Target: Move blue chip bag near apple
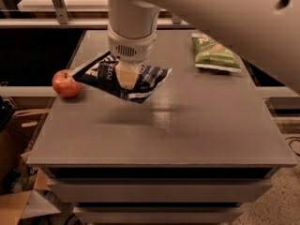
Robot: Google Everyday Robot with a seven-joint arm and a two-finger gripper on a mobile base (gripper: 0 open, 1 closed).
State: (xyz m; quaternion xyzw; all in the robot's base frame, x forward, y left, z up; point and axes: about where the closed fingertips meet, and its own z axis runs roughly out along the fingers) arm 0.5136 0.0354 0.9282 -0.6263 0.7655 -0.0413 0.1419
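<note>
White print on the blue chip bag (151,76), pinched by the gripper (126,80) left of centre, and on the far-right green bag (213,55), is unreadable.
</note>
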